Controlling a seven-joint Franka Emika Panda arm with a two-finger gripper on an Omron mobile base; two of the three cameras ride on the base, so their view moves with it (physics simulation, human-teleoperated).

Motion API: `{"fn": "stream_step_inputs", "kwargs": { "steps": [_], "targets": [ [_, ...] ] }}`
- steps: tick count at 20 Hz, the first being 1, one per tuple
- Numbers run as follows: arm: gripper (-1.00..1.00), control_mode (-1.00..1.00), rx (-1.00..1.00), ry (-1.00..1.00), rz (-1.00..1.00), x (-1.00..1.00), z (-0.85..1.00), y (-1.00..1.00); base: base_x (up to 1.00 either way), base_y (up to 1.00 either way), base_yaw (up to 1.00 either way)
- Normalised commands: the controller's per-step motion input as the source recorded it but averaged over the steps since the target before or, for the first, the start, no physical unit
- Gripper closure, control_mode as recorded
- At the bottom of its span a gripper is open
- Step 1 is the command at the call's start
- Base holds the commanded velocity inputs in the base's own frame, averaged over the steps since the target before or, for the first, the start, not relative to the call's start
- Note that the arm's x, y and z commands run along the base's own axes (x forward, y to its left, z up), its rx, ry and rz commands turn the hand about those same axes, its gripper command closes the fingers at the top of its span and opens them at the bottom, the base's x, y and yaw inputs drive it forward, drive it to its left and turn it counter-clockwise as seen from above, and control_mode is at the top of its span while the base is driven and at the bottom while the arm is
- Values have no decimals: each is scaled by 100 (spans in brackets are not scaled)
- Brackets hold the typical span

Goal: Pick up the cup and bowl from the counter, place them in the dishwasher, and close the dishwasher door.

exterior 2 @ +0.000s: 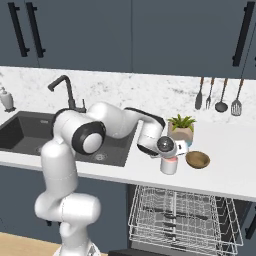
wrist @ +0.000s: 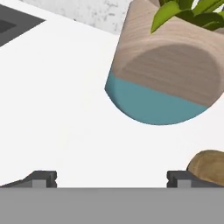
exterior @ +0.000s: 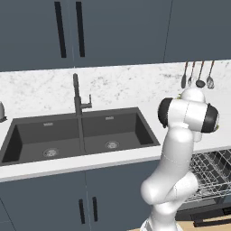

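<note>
A small pinkish-white cup stands on the white counter, near its front edge. Just right of it sits a brown wooden bowl, whose edge shows in the hand view as the bowl. My gripper hovers right over the cup. It is open, with the fingertips wide apart and only bare counter between them; the cup is hidden in the hand view. Below the counter the dishwasher's silver wire rack is pulled out over the lowered dark door.
A potted plant in a wood-and-teal pot stands close behind the cup and bowl. Utensils hang on the backsplash. The dark double sink with its faucet lies to the left, with a soap dispenser beyond.
</note>
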Motion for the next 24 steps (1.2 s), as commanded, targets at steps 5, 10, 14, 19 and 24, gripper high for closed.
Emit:
{"fn": "stream_step_inputs", "kwargs": {
  "steps": [5, 10, 14, 19, 24],
  "targets": [
    [-100, -100, 0, -1, 0, 10, -1, -10, 0, 0, 0],
    [-100, -100, 0, 0, 0, 11, 0, -9, 0, 0, 0],
    [-100, -100, 0, 0, 0, -3, -4, 0, 0, 0, 0],
    [-100, -100, 0, 0, 0, -8, 0, 0, 0, 0, 0],
    [-100, -100, 0, 0, 0, -38, 0, 0, 0, 0, 0]
  ]
}}
